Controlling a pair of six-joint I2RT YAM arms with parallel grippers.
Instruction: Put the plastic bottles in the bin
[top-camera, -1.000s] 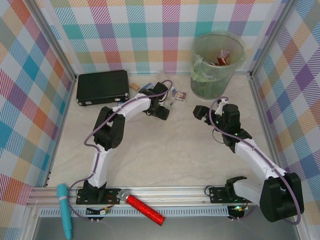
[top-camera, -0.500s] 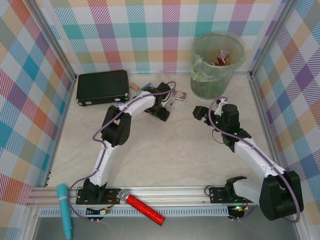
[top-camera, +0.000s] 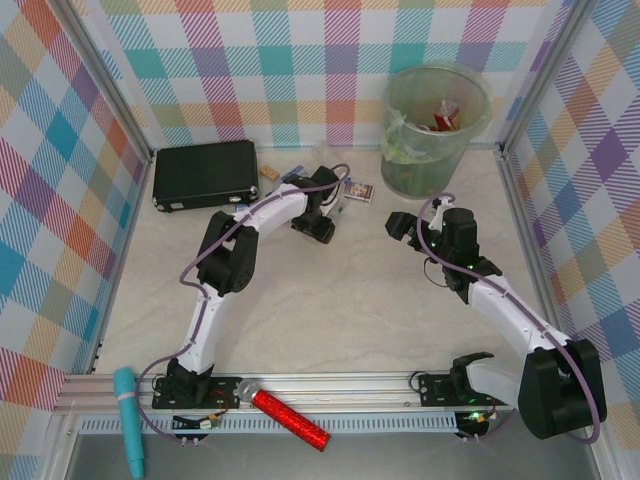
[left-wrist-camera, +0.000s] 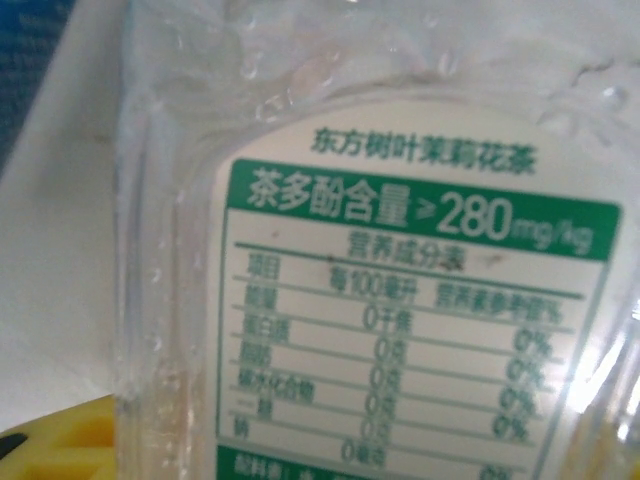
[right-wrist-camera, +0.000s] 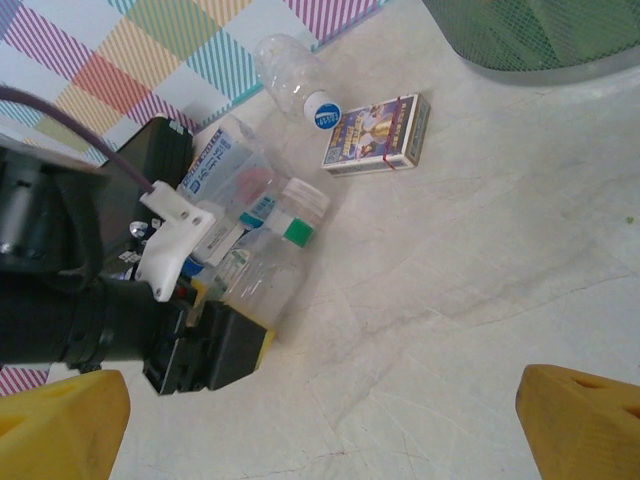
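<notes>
Clear bottle (left-wrist-camera: 400, 120) labelled "茶多酚含量≥280mg/kg"

From my console I see a bench (top-camera: 350, 300) topped in pale cream with faint marble-like veins, evenly lit with only soft shadows. Three walls (top-camera: 300, 60) close it in, left, far and right (all the same pastel plaid of teal, orange, purple and yellow squares). Bare aluminium posts (top-camera: 110, 92) run up the far corners, and a slotted aluminium rail (top-camera: 370, 388) crosses the near edge.
</notes>
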